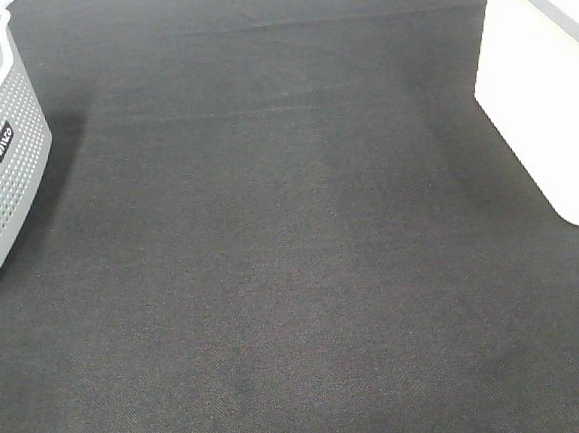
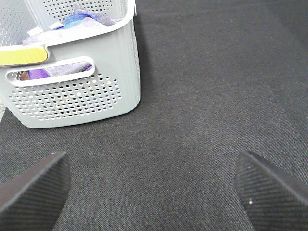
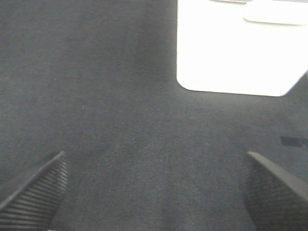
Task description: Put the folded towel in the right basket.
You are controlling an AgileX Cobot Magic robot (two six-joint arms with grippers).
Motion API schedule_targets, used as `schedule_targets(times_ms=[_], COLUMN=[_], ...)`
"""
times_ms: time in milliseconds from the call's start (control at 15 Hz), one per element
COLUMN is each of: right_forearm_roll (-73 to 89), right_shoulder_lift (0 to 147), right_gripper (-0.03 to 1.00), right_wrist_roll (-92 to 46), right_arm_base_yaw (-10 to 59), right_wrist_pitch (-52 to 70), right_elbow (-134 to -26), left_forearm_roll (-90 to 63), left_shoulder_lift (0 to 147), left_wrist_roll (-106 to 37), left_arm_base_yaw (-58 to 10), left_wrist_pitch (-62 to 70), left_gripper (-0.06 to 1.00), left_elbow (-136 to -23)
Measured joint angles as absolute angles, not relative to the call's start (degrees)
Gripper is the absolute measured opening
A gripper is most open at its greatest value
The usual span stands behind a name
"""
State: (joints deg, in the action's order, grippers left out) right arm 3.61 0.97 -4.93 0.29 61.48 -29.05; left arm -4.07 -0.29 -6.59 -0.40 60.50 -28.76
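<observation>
A grey perforated basket (image 1: 0, 169) stands at the left edge of the dark mat; the left wrist view shows it (image 2: 82, 91) holding purple and blue cloth (image 2: 79, 17). A white basket (image 1: 551, 96) stands at the right edge and also shows in the right wrist view (image 3: 231, 53). No folded towel lies on the mat. My left gripper (image 2: 154, 192) is open and empty above the mat, short of the grey basket. My right gripper (image 3: 154, 192) is open and empty above the mat, short of the white basket. Neither gripper shows in the exterior high view.
A dark fabric mat (image 1: 293, 256) covers the table between the two baskets. A yellow label (image 2: 21, 56) sits on the grey basket's rim.
</observation>
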Motion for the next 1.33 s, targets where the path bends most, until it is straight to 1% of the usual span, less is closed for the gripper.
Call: schedule_targets(times_ms=[1333], right_forearm_roll=[3.78], right_shoulder_lift=[-0.23], right_gripper=[0.90], right_wrist_roll=[-4.93], right_arm_base_yaw=[0.29], right_wrist_pitch=[61.31], right_elbow=[-28.93], left_forearm_roll=[-4.07], left_shoulder_lift=[-0.29], left_wrist_roll=[-6.59], left_arm_base_yaw=[-0.40], left_wrist_pitch=[60.50], left_gripper=[0.88], left_elbow=[-28.76])
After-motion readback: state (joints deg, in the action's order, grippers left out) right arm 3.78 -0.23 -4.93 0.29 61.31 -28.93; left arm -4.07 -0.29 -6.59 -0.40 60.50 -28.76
